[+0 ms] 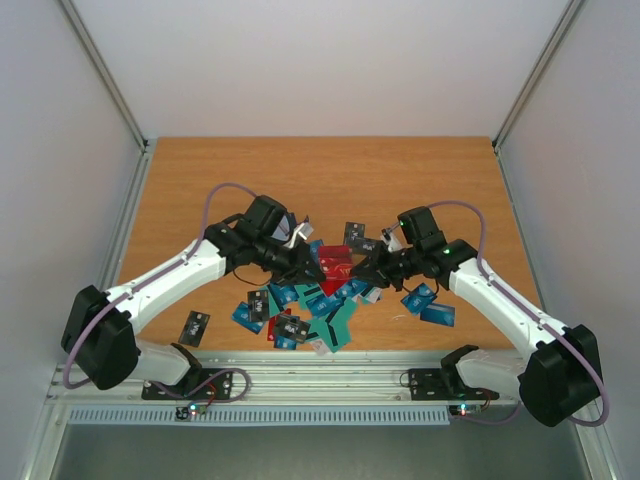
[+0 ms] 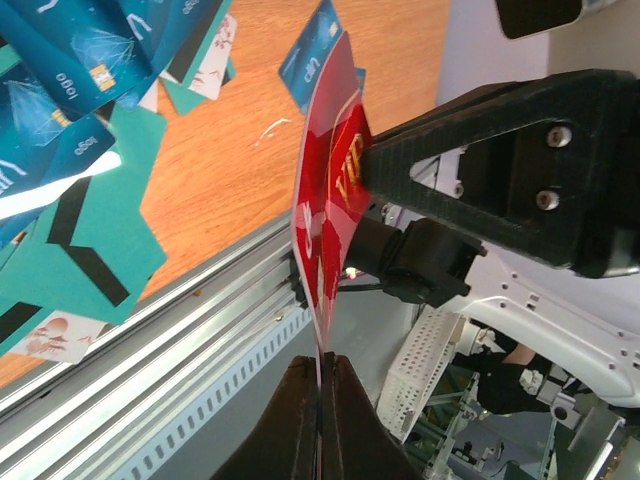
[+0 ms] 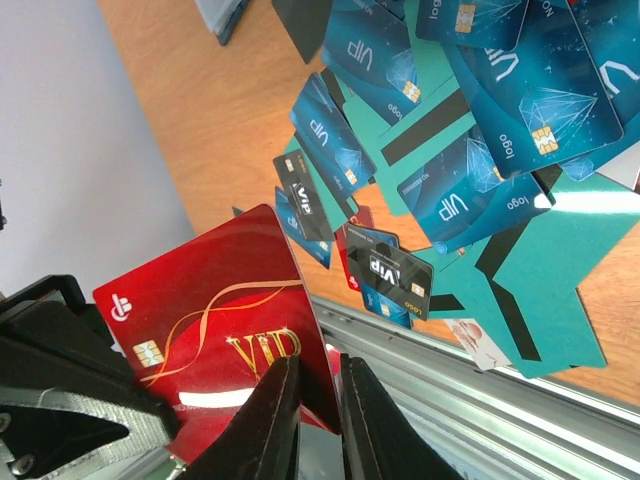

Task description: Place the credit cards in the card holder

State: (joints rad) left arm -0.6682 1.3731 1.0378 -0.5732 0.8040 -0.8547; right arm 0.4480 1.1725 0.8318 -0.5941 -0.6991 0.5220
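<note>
Left gripper [image 2: 321, 368] is pressed together on one edge of a red card [image 2: 335, 180], and the card stands up thin between its two fingers. The right gripper [image 3: 318, 368] meets it from the other side. Its jaws are almost together and seem to pinch the corner next to the gold "VIP" print. So both arms hold the same card in the air, above the heap, and the card bends a little between the two grips. A second red piece shows just behind it, but I cannot tell if it is another card.

I judge that this is a hand-over or a re-grip. A thin card is hard to take flat from the table [image 1: 300, 170], so one arm holds it steady while the other takes a better hold for pushing it into a slot.

The other credit cards [image 1: 310, 310], blue, teal and black, lie overlapped in a loose heap near the front rail [image 1: 330, 372], under the two grippers.

I cannot pick out the card holder with certainty in any view, so I cannot tell what is inside it.
</note>
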